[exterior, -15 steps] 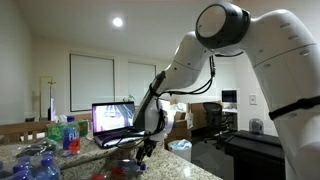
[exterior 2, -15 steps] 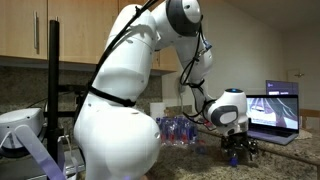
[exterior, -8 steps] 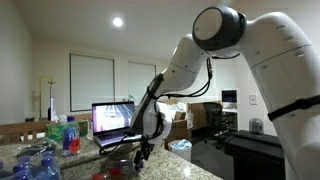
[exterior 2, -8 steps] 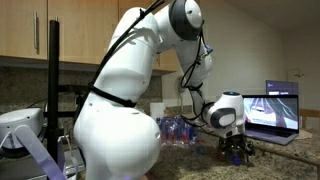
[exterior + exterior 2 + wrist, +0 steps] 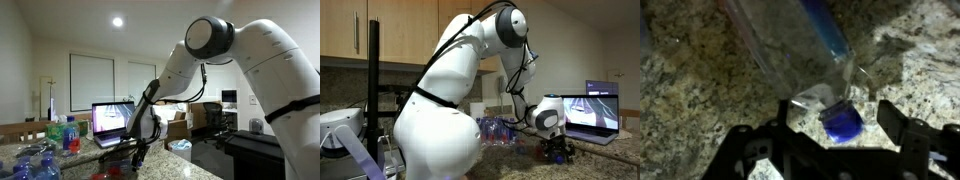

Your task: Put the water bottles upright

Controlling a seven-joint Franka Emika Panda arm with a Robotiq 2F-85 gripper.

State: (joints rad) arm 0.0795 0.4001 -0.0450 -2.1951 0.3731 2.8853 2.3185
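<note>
the water bottle (image 5: 790, 50) lay flat on the surface (image 5: 690, 95), its blue cap (image 5: 843, 122) pointing toward my hand (image 5: 818, 130). the hand stood wide apart, gripping nothing.

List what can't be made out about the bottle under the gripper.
1. Wrist view: the blue-capped bottle runs off the top edge, so its base is unseen; blur hides its label print.
2. In an exterior view, that bottle is too small and dark beneath the gripper for its label to be read.
3. In an exterior view, the robot's body hides part of the bottle cluster, so it cannot be counted.
</note>
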